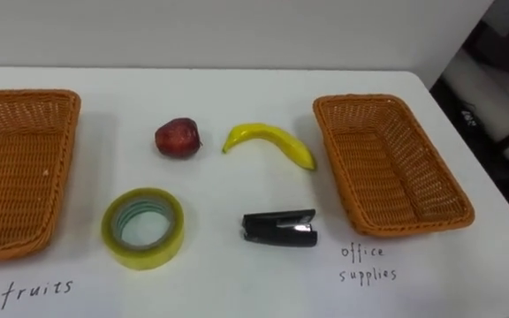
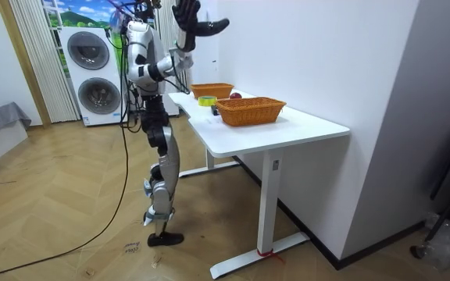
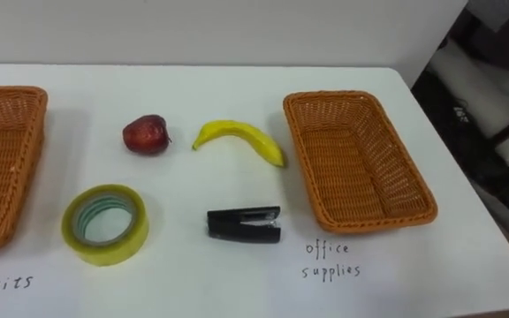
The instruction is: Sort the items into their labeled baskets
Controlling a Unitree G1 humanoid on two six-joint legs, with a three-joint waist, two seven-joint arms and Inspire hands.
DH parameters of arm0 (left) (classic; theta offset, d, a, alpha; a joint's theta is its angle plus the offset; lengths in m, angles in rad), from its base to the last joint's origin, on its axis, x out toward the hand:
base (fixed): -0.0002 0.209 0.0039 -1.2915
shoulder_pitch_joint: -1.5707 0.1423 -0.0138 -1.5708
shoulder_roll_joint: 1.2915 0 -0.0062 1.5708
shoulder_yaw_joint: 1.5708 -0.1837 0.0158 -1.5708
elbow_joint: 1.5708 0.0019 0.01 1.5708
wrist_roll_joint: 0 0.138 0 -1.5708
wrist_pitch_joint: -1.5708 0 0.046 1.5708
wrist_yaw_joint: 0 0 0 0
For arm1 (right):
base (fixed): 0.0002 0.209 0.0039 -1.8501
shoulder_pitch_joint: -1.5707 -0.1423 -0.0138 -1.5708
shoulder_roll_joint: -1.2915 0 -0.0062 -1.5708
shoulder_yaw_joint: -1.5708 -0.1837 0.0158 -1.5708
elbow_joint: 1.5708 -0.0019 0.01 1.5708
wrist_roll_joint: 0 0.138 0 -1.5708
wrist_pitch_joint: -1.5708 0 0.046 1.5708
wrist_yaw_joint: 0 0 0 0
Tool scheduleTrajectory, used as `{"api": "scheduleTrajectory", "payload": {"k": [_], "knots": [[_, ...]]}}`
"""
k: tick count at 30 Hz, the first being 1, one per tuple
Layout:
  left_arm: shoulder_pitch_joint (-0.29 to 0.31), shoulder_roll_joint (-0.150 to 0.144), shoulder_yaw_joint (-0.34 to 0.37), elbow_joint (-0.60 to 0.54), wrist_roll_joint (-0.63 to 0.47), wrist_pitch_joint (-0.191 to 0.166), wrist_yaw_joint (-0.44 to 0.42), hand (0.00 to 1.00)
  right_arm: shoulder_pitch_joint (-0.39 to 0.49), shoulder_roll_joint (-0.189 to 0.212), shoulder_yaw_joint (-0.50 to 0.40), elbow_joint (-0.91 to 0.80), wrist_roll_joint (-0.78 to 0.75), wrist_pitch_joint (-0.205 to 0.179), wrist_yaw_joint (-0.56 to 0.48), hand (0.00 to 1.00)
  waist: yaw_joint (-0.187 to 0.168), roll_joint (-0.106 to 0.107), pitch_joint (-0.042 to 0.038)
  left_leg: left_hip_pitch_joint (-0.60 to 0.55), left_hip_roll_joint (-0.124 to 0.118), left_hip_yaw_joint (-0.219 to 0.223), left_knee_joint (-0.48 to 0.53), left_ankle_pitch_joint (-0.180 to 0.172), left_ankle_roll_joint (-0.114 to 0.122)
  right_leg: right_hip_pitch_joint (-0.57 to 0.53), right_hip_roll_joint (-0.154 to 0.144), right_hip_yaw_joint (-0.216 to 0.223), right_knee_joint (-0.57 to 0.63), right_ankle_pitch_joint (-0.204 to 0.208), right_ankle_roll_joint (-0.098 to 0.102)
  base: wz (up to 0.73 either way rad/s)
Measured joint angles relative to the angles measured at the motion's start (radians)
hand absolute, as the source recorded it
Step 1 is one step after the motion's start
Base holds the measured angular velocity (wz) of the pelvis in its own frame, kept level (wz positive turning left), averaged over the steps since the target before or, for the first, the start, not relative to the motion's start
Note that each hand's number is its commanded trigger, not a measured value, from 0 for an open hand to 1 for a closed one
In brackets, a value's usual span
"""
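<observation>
The robot's right hand (image 2: 186,13) is raised to about shoulder height, fingers spread, holding nothing. Its left hand (image 2: 212,26) is also in view, its state unclear. Well below, on the table (image 1: 237,287), lie the apple (image 1: 178,138) and banana (image 1: 272,141) toward the far edge. The tape roll (image 1: 177,235) and stapler (image 1: 278,228) lie toward the near edge, between the fruit basket (image 1: 60,159) and the office basket (image 1: 453,208).

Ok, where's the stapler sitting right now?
In the left eye view the black stapler lies on the table, between the tape roll on its left and the office supplies basket on its right, with the banana just behind it.
</observation>
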Motion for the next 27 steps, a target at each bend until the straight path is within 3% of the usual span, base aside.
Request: {"api": "scheduleTrajectory", "payload": {"k": [9,11,12,19,27], "knots": [[-0.028,0.001,0.003,0.016,0.042,0.006,-0.010,0.00,-0.069,-0.017,0.006,-0.170,-0.095,0.004,0.077,0.00,0.007,0.019,0.0005,-0.013,0.003,-0.020,0.008,0.000,0.000,0.003,-0.002,-0.037,0.014,0.001,-0.001,0.07],[-0.028,0.003,0.004,0.020,0.042,0.005,-0.020,0.00,-0.094,-0.037,0.007,-0.182,-0.100,0.004,0.099,0.00,0.008,0.011,0.0025,-0.013,0.003,-0.020,0.011,0.000,0.000,0.004,-0.002,-0.038,0.013,0.000,-0.001,0.00],[-0.029,0.002,0.003,0.023,0.042,0.005,-0.025,0.00,-0.104,-0.046,0.008,-0.195,-0.100,0.004,0.111,0.00,0.012,0.012,-0.0009,-0.013,0.003,-0.020,0.012,0.000,0.000,0.004,-0.002,-0.040,0.013,0.000,-0.001,0.00],[-0.033,0.002,-0.006,0.052,0.042,0.005,-0.025,0.00,-0.136,-0.050,0.070,-0.224,-0.100,0.003,0.148,0.00,0.032,-0.009,-0.0008,-0.012,0.003,-0.037,0.021,0.000,0.000,0.017,-0.006,-0.059,0.014,0.003,-0.004,0.04],[-0.033,0.002,-0.032,0.070,0.043,0.010,-0.022,0.00,-0.201,-0.054,0.163,-0.238,-0.142,0.004,0.187,0.00,0.049,0.003,-0.0007,-0.016,0.004,-0.051,0.024,0.000,0.000,0.022,-0.008,-0.082,0.015,0.004,-0.007,0.04]]}}
